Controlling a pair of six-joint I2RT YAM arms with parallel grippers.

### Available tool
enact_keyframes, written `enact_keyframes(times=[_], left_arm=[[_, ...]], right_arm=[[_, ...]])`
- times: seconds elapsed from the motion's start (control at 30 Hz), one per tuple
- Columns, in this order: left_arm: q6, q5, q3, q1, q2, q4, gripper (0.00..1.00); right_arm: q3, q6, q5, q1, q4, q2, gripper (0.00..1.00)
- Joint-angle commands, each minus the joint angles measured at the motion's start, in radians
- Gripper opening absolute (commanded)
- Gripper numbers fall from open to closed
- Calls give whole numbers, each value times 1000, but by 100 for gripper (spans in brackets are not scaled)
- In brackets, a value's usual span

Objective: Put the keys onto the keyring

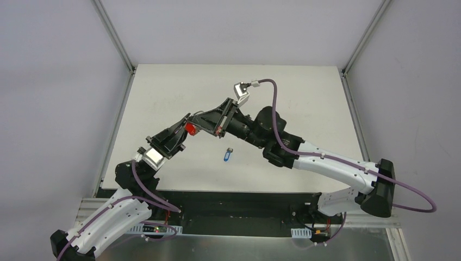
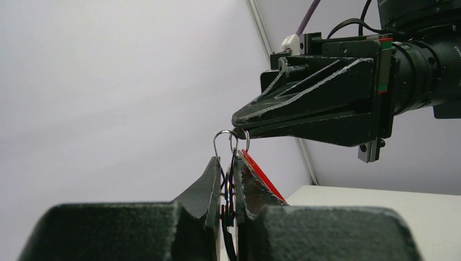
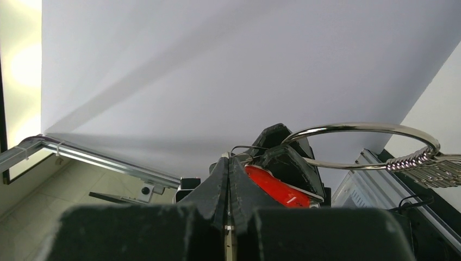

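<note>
Both grippers meet in the air above the table's middle. My left gripper (image 1: 187, 126) (image 2: 229, 163) is shut on the keyring (image 3: 369, 128), a large silver ring that runs out to the right with its fan of small silver wire loops. The red-headed key (image 1: 190, 129) (image 2: 263, 176) (image 3: 272, 185) lies against the outer side of one left finger. A thin wire loop (image 2: 217, 147) sticks up from the left jaws. My right gripper (image 3: 228, 160) (image 2: 239, 128) is shut, pinching the top of that loop by the red key. The blue-headed key (image 1: 228, 156) lies alone on the table below.
The white table (image 1: 304, 98) is boxed in by grey walls and aluminium posts (image 1: 114, 38) at the back corners. The right arm's purple cable (image 1: 277, 114) arcs over its wrist. Both arm bases stand at the near edge.
</note>
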Motion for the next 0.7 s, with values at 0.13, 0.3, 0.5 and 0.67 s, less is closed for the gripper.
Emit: enact_keyframes(times=[0.13, 0.3, 0.5, 0.67], left_arm=[[9, 75, -2, -26, 30, -80, 0], [14, 65, -1, -26, 37, -84, 0], [18, 56, -4, -28, 28, -90, 0], [13, 57, -2, -28, 27, -91, 0]], right_arm=[[236, -58, -48, 23, 60, 36, 0], [369, -107, -68, 42, -17, 81, 0], [392, -143, -49, 60, -51, 81, 0], [294, -140, -11, 60, -38, 19, 0]])
